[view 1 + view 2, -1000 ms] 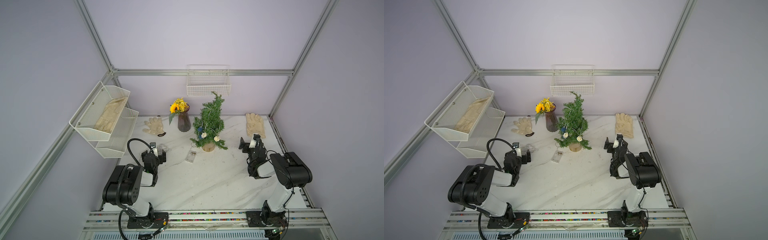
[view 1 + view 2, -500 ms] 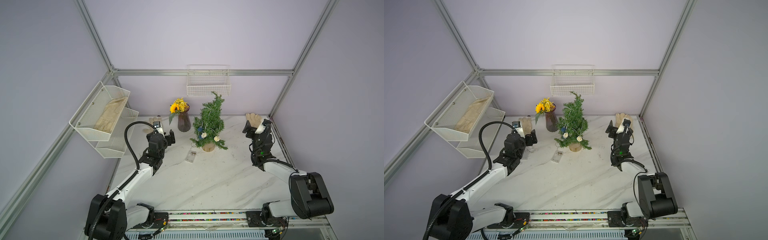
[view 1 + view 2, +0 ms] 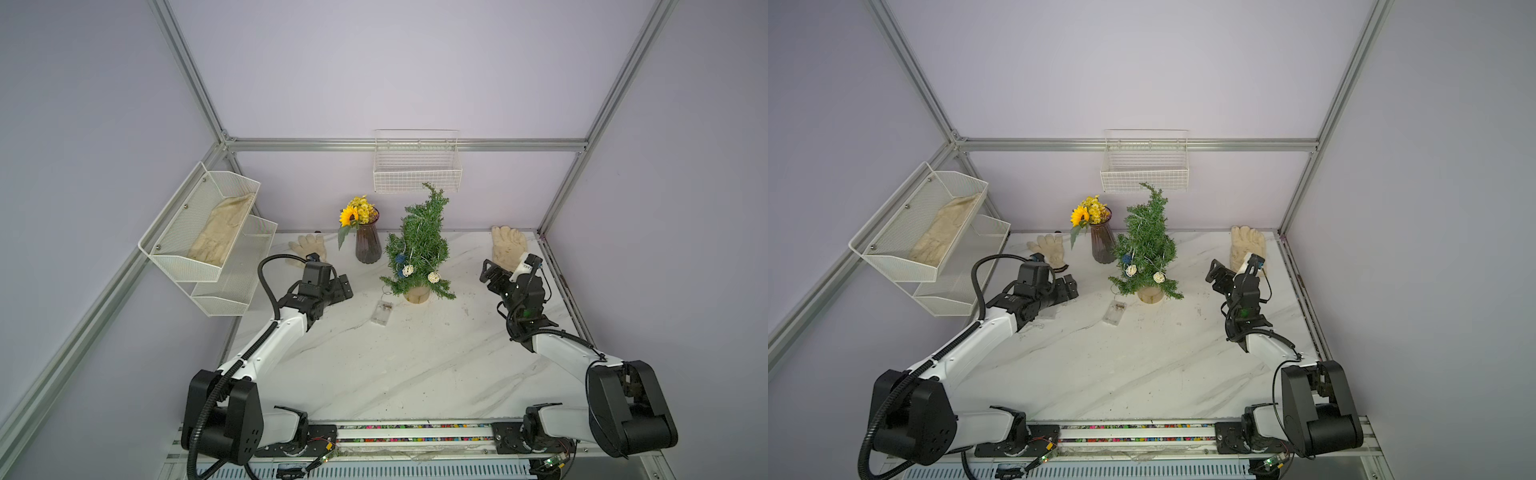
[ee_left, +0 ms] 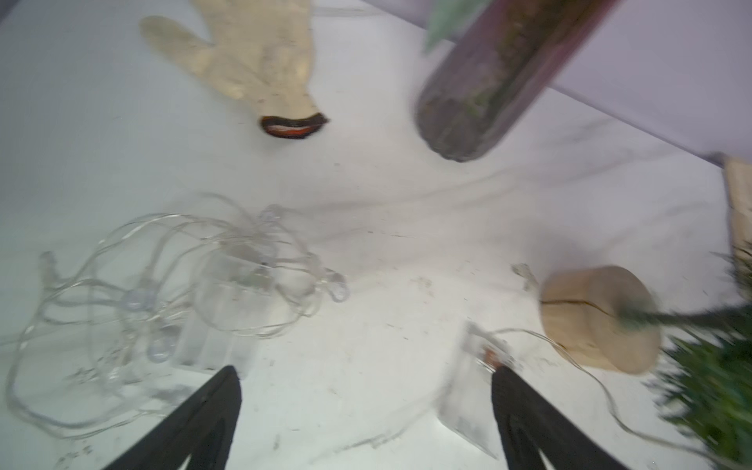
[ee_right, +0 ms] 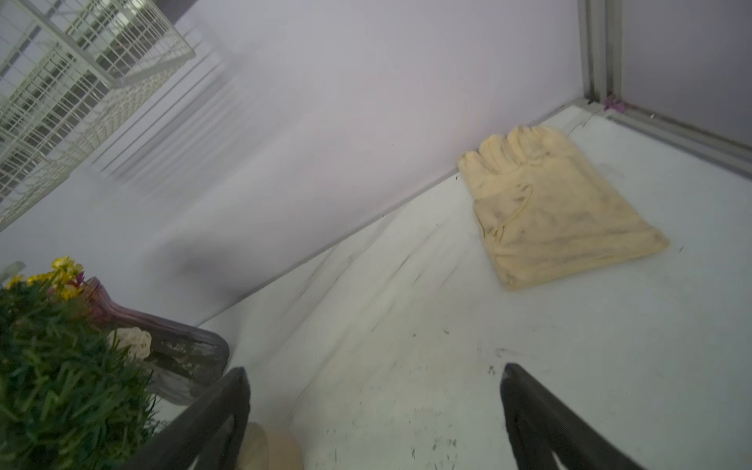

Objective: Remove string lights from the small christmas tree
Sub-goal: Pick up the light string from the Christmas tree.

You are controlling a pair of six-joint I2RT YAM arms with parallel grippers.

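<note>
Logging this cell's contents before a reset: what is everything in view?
small christmas tree: one, green with tan base, mid-back of the white marble table
string lights: one strand, pale wire, cream and blue balls, wound on the tree; clear battery box lying before it
loose wire tangle: one, transparent, by the left hand
vase: one, dark, yellow flowers, left of the tree
wire basket: one, white, back wall
mesh shelf: one, white, two tiers, left wall
gloves: three, cream; table back left, table back right, upper shelf tier
left hand: one, black, open and empty, left of the battery box
right hand: one, black, open and empty, right of the tree
</note>
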